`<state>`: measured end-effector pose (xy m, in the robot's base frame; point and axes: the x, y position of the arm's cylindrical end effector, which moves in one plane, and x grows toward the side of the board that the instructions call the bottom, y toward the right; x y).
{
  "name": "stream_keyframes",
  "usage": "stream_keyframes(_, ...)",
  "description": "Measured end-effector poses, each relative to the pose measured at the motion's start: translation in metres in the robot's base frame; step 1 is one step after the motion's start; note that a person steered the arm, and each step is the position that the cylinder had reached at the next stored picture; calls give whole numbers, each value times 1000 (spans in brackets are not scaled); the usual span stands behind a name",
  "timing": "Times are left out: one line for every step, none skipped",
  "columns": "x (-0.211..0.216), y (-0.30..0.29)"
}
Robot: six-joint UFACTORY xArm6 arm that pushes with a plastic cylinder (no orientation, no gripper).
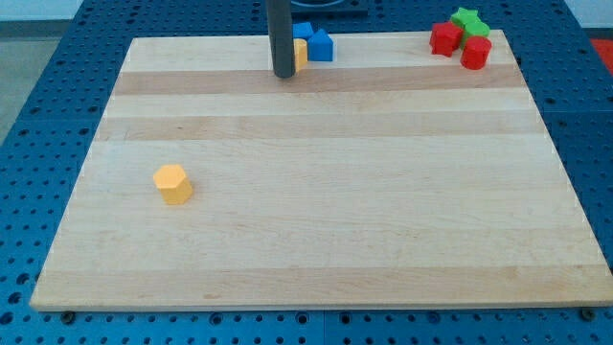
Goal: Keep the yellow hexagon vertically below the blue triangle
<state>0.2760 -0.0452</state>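
A yellow hexagon lies on the wooden board at the view's left, below mid-height. A blue block, its shape hard to make out, sits near the top edge left of centre. A second blue block sits just behind it, and a yellow block is partly hidden behind the rod. My tip rests on the board right beside that yellow block, at its left, far above and to the right of the yellow hexagon.
At the top right corner stand a green star-like block and two red blocks, bunched together. The board lies on a blue perforated table.
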Motion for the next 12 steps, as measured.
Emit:
stream_keyframes(16,2)
stream_keyframes(80,2)
stream_keyframes(158,-10)
stream_keyframes(223,-52)
stream_keyframes(249,-124)
stream_keyframes(242,-180)
stream_keyframes(208,-133)
stream_keyframes(183,-69)
stream_keyframes(175,-43)
stream_keyframes(204,-48)
stream_keyframes(226,-30)
stream_keyframes(196,-7)
